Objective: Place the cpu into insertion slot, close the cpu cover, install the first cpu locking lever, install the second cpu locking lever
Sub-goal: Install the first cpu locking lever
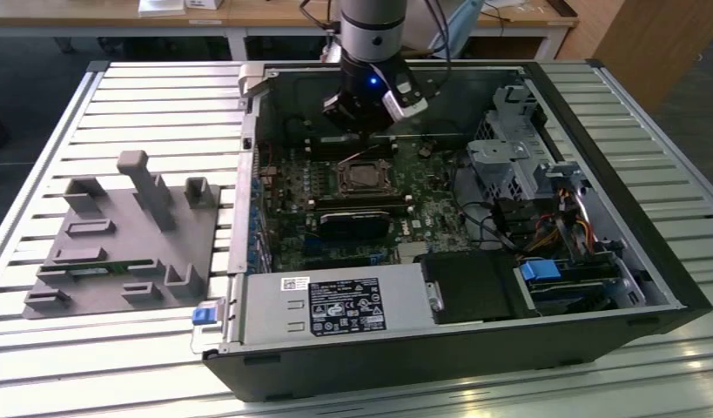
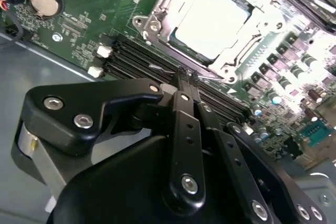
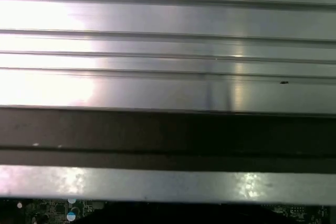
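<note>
Evidently the cpu (image 2: 212,22) sat in the insertion slot (image 2: 148,23), the cpu cover (image 2: 233,59) lying flat over its edges to hold it. Just beside, the gripper (image 2: 186,74) hovered clenched on nothing visible, a narrow tip suited to pushing.

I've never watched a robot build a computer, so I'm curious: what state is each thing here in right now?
cpu: seated, pale face up.
cpu cover: lowered around the chip's edges.
gripper: fingers shut, just beside the cpu; nothing visibly held.
computer case: lying flat, side open.
coin battery: sitting in its holder.
</note>
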You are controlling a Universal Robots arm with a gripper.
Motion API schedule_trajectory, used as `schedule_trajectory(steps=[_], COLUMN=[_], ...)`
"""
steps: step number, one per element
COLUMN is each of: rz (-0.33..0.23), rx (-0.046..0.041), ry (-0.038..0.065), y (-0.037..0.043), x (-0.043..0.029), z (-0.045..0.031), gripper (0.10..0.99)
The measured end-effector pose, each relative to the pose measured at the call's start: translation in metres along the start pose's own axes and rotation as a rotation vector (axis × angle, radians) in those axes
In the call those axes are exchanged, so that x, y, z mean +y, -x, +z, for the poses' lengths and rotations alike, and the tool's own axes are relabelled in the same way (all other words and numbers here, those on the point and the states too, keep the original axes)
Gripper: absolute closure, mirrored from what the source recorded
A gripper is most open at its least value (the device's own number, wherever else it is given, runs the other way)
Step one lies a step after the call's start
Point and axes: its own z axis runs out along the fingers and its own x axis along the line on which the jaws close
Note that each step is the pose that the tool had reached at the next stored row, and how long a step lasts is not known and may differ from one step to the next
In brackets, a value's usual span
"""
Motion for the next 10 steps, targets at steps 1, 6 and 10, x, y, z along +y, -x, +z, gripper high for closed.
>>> schedule_trajectory(steps=[1,6,10], rz=[0.0,0.0,0.0], rx=[0.0,0.0002,0.0001], ry=[0.0,0.0,0.0], y=[0.0011,0.007,0.0089], x=[0.0002,0.002,0.0027], z=[0.0005,0.0053,0.0109], gripper=[0.969,0.969,0.969])
